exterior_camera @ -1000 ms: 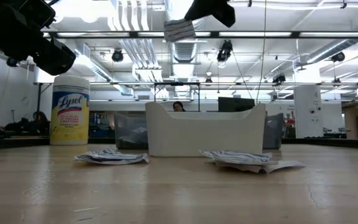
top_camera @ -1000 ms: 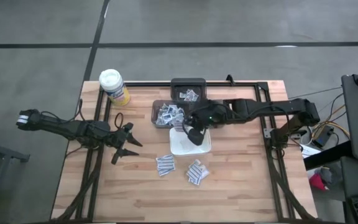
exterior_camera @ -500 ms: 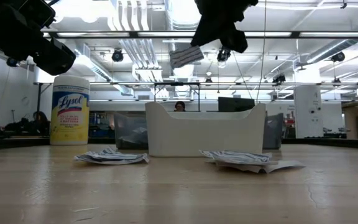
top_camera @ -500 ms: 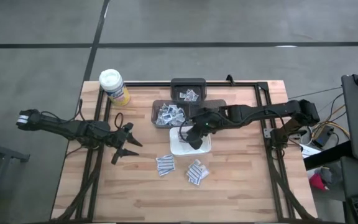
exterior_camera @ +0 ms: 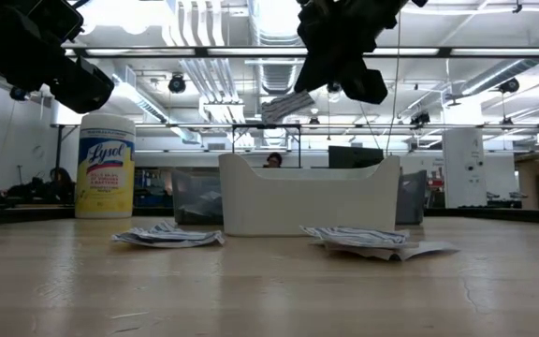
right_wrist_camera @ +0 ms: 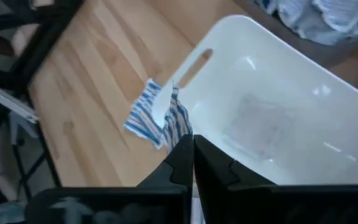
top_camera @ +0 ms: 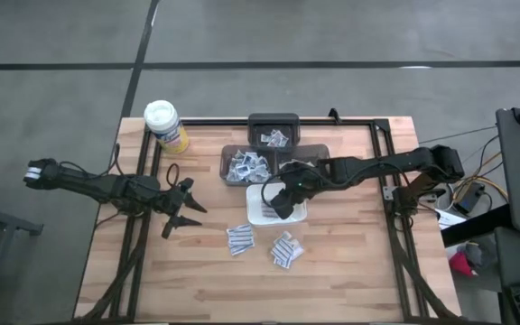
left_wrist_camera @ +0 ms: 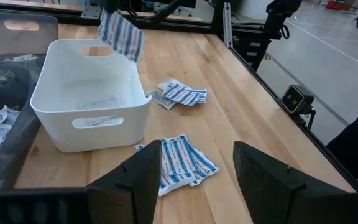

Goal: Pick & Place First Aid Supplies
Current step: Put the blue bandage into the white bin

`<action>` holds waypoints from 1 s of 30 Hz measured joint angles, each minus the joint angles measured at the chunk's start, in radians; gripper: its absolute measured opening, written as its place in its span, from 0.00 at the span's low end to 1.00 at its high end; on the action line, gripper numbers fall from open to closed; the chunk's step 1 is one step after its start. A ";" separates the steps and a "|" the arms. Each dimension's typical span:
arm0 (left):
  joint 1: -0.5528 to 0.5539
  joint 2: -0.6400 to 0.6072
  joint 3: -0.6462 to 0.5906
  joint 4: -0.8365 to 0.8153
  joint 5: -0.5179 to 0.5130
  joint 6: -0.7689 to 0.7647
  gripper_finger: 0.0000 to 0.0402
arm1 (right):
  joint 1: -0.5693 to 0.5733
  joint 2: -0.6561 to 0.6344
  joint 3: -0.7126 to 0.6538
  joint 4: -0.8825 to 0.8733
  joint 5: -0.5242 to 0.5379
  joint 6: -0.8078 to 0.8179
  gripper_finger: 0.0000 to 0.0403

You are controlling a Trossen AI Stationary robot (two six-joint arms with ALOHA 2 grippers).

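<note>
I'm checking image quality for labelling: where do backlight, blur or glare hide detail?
Low view: bright ceiling lights backlight the right gripper, a black silhouette, and the striped white packet it holds. Right wrist view: the white plastic tray looks soft, with glare spots. High view: evenly lit.

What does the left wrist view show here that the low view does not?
Only the left wrist view shows inside the white tray: a packet lies flat on its floor. It also shows the left gripper with its fingers open.

Only the low view shows the yellow canister and a person's head far behind the tray.

Both show the packet held in the shut right gripper above the tray, and two loose heaps of packets on the table in front of it.
</note>
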 joint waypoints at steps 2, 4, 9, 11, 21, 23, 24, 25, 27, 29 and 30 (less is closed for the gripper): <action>0.000 0.000 0.000 0.000 0.000 0.000 0.49 | -0.003 0.000 -0.004 0.012 -0.007 0.007 0.02; 0.000 0.000 0.000 0.000 0.000 0.001 0.49 | -0.006 0.000 -0.006 0.011 -0.007 0.010 0.02; 0.000 0.000 0.000 0.000 0.000 0.002 0.49 | -0.016 0.000 -0.010 0.010 -0.007 0.020 0.02; 0.000 0.000 0.000 0.000 0.000 0.005 0.49 | -0.021 0.000 -0.021 0.012 -0.006 0.028 0.02; 0.000 0.000 0.000 0.000 -0.003 0.017 0.49 | -0.030 0.000 -0.167 0.151 -0.006 0.122 0.02; 0.000 0.000 0.000 0.000 -0.003 0.019 0.49 | -0.030 0.000 -0.196 0.177 -0.003 0.136 0.02; 0.000 0.000 0.000 0.000 -0.003 0.019 0.49 | -0.032 0.000 -0.208 0.190 0.000 0.147 0.02; 0.000 0.000 0.000 0.000 -0.003 0.020 0.49 | -0.032 0.000 -0.217 0.195 0.002 0.156 0.02; 0.000 0.000 0.000 0.000 -0.003 0.019 0.49 | -0.032 0.000 -0.233 0.192 0.015 0.167 0.02; 0.000 0.000 0.000 0.000 -0.003 0.019 0.49 | -0.032 0.000 -0.237 0.192 0.030 0.171 0.02; 0.000 0.000 0.000 0.000 -0.004 0.019 0.49 | -0.032 0.000 -0.237 0.195 0.040 0.171 0.02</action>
